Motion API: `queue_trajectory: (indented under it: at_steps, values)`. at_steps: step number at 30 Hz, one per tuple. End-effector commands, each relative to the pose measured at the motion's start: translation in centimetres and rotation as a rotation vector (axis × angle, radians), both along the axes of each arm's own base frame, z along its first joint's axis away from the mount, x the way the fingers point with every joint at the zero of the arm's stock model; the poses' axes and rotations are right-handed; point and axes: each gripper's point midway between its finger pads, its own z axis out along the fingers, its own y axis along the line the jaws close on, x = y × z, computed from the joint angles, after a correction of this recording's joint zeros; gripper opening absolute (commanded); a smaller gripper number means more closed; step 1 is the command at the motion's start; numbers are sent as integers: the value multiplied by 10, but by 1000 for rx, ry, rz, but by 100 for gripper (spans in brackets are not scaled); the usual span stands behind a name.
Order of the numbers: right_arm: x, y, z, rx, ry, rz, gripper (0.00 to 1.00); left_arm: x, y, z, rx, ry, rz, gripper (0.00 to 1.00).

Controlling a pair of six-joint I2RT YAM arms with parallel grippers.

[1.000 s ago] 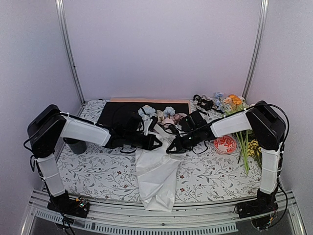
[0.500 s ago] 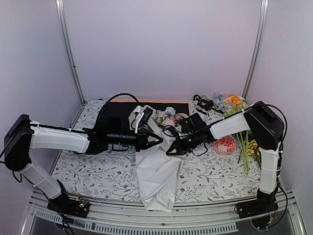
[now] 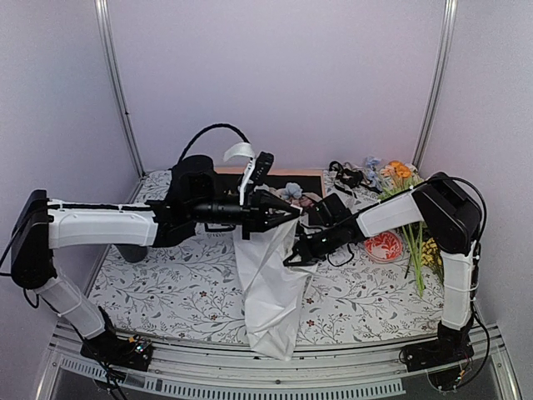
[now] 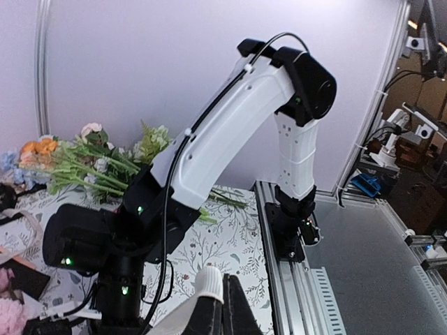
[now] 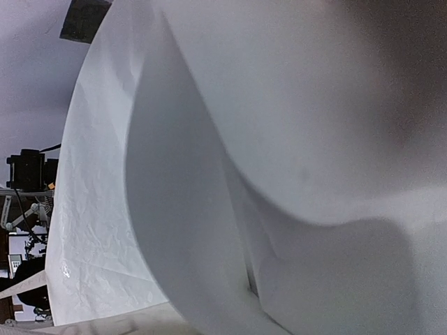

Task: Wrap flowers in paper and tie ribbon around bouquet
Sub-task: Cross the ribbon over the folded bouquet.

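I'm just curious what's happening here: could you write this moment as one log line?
left gripper: shut on paper, top edge held up | right gripper: shut on paper's right edge | flowers: blooms visible behind paper's top

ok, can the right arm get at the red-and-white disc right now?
Probably not yet: the right claw is shut on the paper. The red-and-white disc itself lies uncovered close by.

Hanging paper [image 3: 271, 283] screening middle, bare tablecloth [image 3: 166, 292] left, red disc [image 3: 384, 245], sprigs [image 3: 400, 172] crowding right.

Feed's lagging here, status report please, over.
Left gripper shut on paper, held high. Right gripper shut on its edge. Flowers lie behind it. Nothing seen blocking.
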Motion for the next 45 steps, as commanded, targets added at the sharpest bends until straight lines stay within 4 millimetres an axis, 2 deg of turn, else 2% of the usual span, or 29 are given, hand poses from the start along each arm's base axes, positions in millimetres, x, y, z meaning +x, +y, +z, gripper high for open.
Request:
queue_trajectory:
  at_steps: [1,5,7,8,10,11,14,17,21,23,25,28,31,33,35,38,43,45]
  values:
    - [-8,-7,-20,-43,45,20,0,-27,4,35,-74,-136,-81,0]
    - [-9,-8,-22,-54,51,23,2,-36,22,18,-59,-134,-55,0]
    - [-8,-9,-23,-65,45,24,2,-32,29,6,-39,-116,3,0]
    - [-7,-9,-24,-71,45,24,2,-25,33,-2,-25,-103,64,0]
    - [-7,-10,-24,-79,41,26,3,6,41,-22,27,-53,251,0]
    - [-7,-10,-23,-81,42,29,4,22,43,-40,84,-22,328,0]
    - [-9,-11,-22,-80,41,41,5,53,43,-70,178,45,438,0]
    - [-13,-11,-21,-76,47,55,7,65,40,-76,159,101,434,0]
    - [-13,-11,-17,-72,40,58,8,85,49,-77,104,184,471,0]
    - [-13,-10,-16,-68,42,60,8,82,47,-66,71,172,432,0]
    - [-14,-11,-17,-71,45,61,9,70,43,-47,39,126,369,0]
    - [-13,-11,-17,-73,44,60,9,38,44,-7,-61,9,267,0]
    - [-13,-12,-19,-80,46,54,9,9,44,18,-91,-94,206,0]
    - [-13,-12,-22,-84,53,53,9,-8,35,26,-73,-155,157,0]
    - [-14,-12,-23,-84,60,55,9,-22,28,26,-58,-167,98,0]
    - [-15,-12,-23,-84,61,55,9,-37,27,32,-85,-174,34,0]
    - [-15,-13,-26,-88,65,53,10,-48,37,50,-137,-247,58,0]
    - [-15,-13,-27,-89,66,53,11,-45,37,40,-106,-255,90,0]
